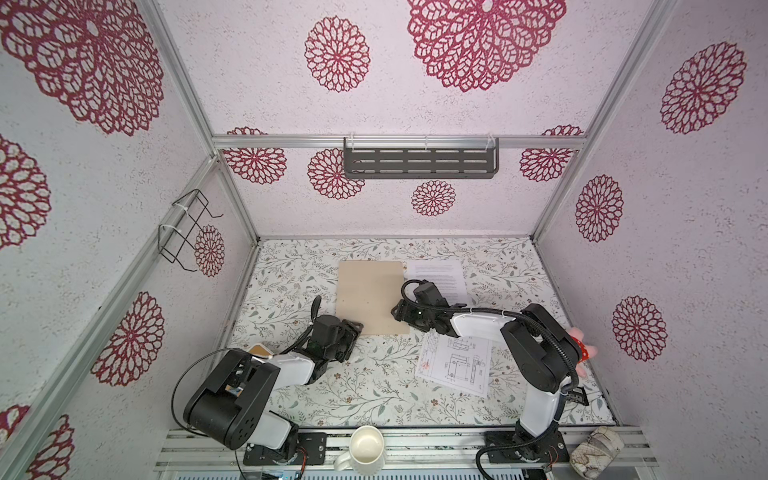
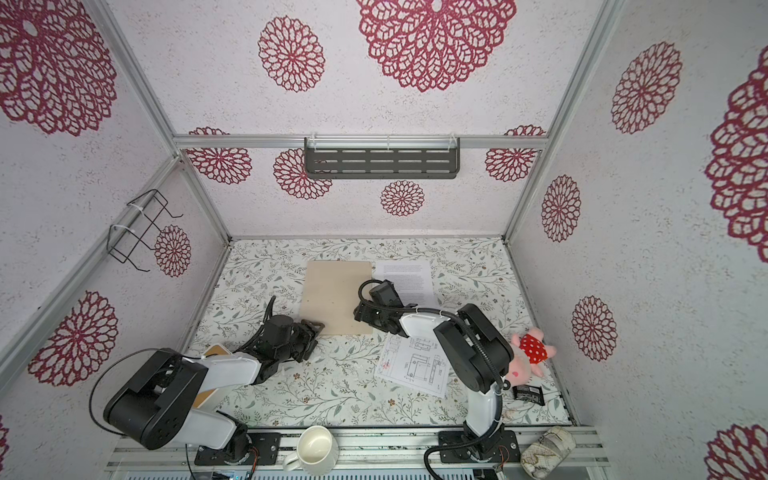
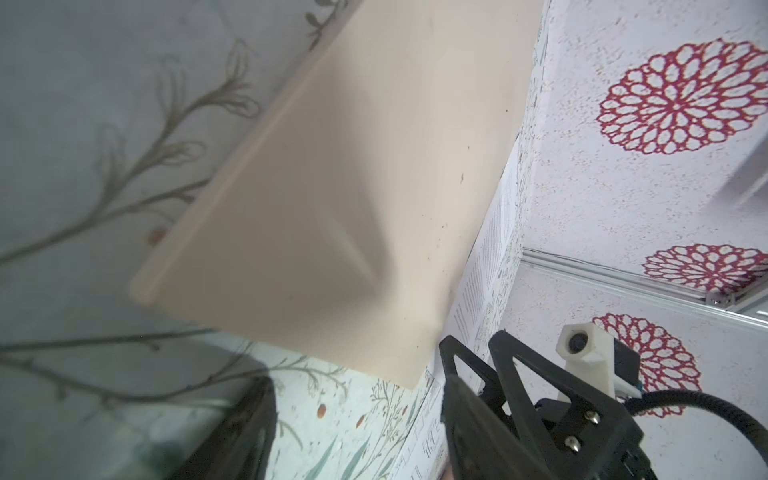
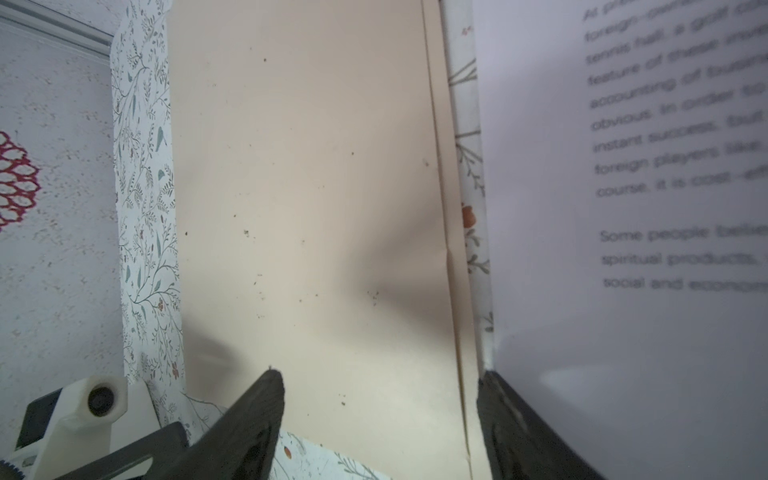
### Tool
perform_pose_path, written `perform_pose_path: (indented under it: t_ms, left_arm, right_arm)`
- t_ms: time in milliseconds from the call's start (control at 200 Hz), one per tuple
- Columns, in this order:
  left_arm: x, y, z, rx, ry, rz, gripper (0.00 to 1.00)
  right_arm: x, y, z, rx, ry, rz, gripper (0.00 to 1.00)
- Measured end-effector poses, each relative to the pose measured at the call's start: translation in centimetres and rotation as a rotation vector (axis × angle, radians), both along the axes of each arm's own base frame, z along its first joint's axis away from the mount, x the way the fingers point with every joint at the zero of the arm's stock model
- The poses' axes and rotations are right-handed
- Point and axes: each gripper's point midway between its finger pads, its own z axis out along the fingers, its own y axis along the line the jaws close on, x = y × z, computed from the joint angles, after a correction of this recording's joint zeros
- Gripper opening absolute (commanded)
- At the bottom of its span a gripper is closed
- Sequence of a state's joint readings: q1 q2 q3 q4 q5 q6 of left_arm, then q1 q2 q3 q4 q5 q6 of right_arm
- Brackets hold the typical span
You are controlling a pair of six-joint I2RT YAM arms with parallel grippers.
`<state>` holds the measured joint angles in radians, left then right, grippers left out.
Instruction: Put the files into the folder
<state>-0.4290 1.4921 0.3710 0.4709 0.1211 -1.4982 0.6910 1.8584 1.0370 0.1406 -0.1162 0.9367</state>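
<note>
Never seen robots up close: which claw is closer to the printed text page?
Right. The right gripper sits at the folder's right edge, beside the text page; the left gripper is at the folder's near left corner, the folder lying between it and the page.

Table (image 2: 332, 399), floral cover. Tan folder (image 2: 338, 297) lies flat, mid-table toward the back. Text sheet (image 2: 411, 280) lies just beside the folder's right edge, its near part hidden under the right arm (image 2: 469, 349). Drawing sheet (image 2: 415, 365) lies nearer, right of centre, tilted, with one side under the same arm. Left claw (image 2: 314, 326) sits at the folder's near left corner, right claw (image 2: 357, 312) at its near right corner. Pink plush toy (image 2: 528, 357) and black packet (image 2: 528, 392) lie near the table's right edge. White mug (image 2: 316, 451) stands in front of the table.
</note>
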Motion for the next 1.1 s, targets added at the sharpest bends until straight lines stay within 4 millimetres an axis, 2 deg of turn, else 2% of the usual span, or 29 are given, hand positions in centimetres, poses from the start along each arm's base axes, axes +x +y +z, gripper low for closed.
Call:
perform_pose_path:
  t_ms: [380,586,736,1101]
  left_arm:
    - [0.3,0.3,0.2,-0.007,-0.037,0.025,0.59]
    - [-0.1,0.5,-0.1,-0.010,-0.033,0.032,0.53]
    - [0.2,0.4,0.4,-0.027,-0.063,0.038,0.49]
    - [0.9,0.2,0.7,-0.056,-0.101,0.048,0.47]
  right_arm:
    - [-0.4,-0.3,-0.7,-0.009,0.011,0.000,0.74]
    - [-0.4,-0.3,-0.7,-0.009,0.010,0.000,0.74]
    - [-0.4,-0.3,-0.7,-0.009,0.011,0.000,0.74]
    - [-0.5,-0.4,-0.8,-0.010,0.012,0.000,0.73]
